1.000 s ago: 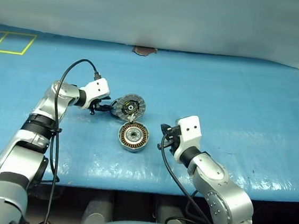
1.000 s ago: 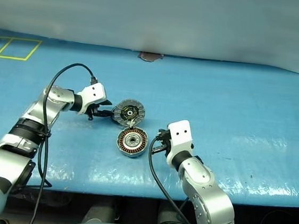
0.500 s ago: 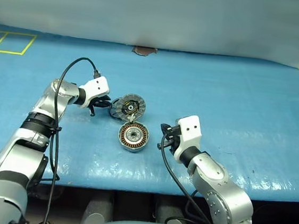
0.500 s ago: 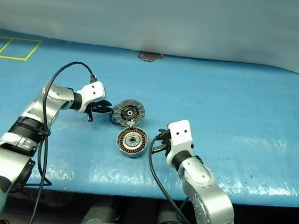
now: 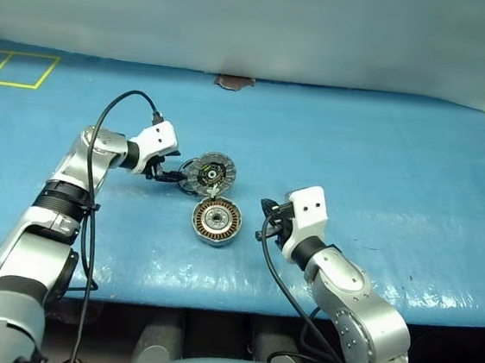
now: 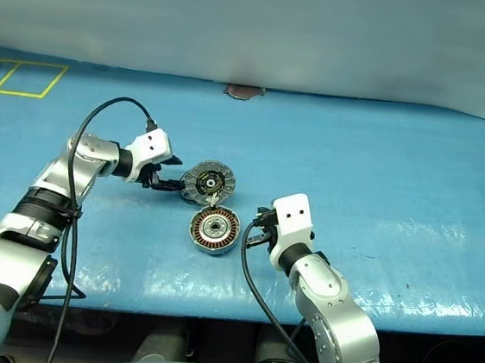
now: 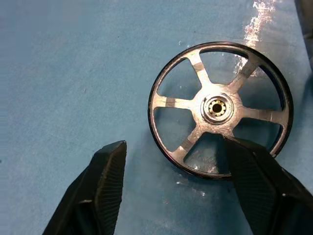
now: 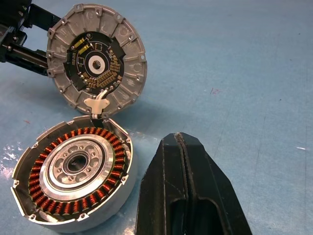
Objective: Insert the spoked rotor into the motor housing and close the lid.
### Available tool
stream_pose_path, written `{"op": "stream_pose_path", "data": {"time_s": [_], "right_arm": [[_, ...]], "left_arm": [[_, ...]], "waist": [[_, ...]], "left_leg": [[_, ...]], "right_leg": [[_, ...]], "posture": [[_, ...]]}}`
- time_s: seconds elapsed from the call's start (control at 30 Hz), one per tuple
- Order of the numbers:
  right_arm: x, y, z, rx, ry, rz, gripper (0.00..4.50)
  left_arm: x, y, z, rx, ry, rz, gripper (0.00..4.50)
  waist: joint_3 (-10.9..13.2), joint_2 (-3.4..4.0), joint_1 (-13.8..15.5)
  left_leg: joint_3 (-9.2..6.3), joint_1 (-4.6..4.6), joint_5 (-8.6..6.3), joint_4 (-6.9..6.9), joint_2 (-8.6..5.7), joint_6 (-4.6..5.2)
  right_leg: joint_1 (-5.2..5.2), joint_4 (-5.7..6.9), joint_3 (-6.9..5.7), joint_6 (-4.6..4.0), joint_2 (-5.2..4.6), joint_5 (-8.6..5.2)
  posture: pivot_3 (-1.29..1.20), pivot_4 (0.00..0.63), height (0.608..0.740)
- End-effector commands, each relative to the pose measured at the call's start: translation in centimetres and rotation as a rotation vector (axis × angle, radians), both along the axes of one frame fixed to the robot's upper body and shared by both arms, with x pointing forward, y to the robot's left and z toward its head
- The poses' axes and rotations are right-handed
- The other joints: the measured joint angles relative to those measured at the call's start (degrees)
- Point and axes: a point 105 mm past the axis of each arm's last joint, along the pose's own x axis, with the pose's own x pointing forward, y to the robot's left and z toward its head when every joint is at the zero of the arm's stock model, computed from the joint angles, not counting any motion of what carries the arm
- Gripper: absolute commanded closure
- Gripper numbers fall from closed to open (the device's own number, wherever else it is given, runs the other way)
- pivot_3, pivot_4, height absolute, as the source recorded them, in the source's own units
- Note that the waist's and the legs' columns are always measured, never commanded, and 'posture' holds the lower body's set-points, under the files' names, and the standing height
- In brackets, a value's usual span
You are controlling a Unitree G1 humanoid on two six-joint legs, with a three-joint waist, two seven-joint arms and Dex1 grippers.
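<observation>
You've got the left gripper (image 7: 168,188) spread open around the rotor (image 7: 219,108) lying flat mid-worktop (image 5: 400,163), nothing gripped, right gripper (image 8: 183,196) shut and empty beside the housing (image 8: 73,169), lid (image 8: 96,61) propped open.

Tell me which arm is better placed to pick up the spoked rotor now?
Left. Its open gripper already straddles the spoked rotor lying on the blue mat. The right gripper is shut beside the motor housing.

- 1 spoked rotor (image 7: 218,108), six spokes counted
- 1 motor housing (image 8: 73,176)
- 1 lid (image 8: 96,58), joined to housing edge
- 2 grippers: left gripper (image 7: 176,191), right gripper (image 8: 188,191)
- 1 blue table (image 5: 383,162)
</observation>
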Motion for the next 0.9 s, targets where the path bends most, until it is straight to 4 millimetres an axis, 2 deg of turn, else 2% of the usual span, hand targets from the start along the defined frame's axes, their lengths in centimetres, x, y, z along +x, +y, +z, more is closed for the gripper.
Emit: {"op": "stream_pose_path", "data": {"time_s": [0.03,0.13,0.23,0.3,0.43,0.9], "right_arm": [[0.09,0.00,1.00,0.014,-0.048,-0.007,4.50],[0.06,-0.10,0.97,0.013,-0.048,-0.014,4.50],[0.03,-0.19,0.93,0.013,-0.048,-0.020,4.50],[0.02,-0.22,0.91,0.013,-0.047,-0.022,4.50],[0.03,-0.24,0.91,0.012,-0.048,-0.024,4.50],[-0.01,-0.24,0.82,0.013,-0.044,-0.025,4.50]], "left_arm": [[0.59,-0.56,1.36,0.002,-0.056,-0.017,1.29],[0.43,-0.78,1.24,-0.005,-0.039,-0.035,1.29],[0.04,-0.89,1.21,0.002,-0.023,-0.078,0.70],[0.13,-0.78,1.24,0.005,-0.023,-0.073,0.05],[0.69,-0.64,1.38,0.019,-0.050,-0.048,0.02],[0.46,-1.23,1.54,-0.045,-0.023,-0.063,0.02]], "waist": [[0.00,0.00,0.01],[0.00,0.00,0.03],[0.00,0.00,0.02],[0.00,0.00,0.01],[0.00,0.00,0.02],[0.00,0.00,0.00]], "left_leg": [[0.00,0.00,0.00,0.00,0.00,0.00],[0.00,0.00,0.00,0.00,0.00,0.00],[0.00,0.00,0.00,0.00,0.00,0.00],[0.00,0.00,0.00,0.00,0.00,0.00],[0.00,0.00,0.00,0.00,0.00,0.00],[0.00,0.00,0.00,0.00,0.00,0.00]], "right_leg": [[0.00,0.00,0.00,0.00,0.00,0.00],[0.00,0.00,0.00,0.00,0.00,0.00],[0.00,0.00,0.00,0.00,0.00,0.00],[0.00,0.00,0.00,0.00,0.00,0.00],[0.00,0.00,0.00,0.00,0.00,0.00],[0.00,0.00,0.00,0.00,0.00,0.00]], "posture": [[0.00,0.150,0.740],[0.00,0.150,0.740],[0.00,0.150,0.740],[0.00,0.150,0.740],[0.00,0.150,0.740],[0.00,0.150,0.740]]}}
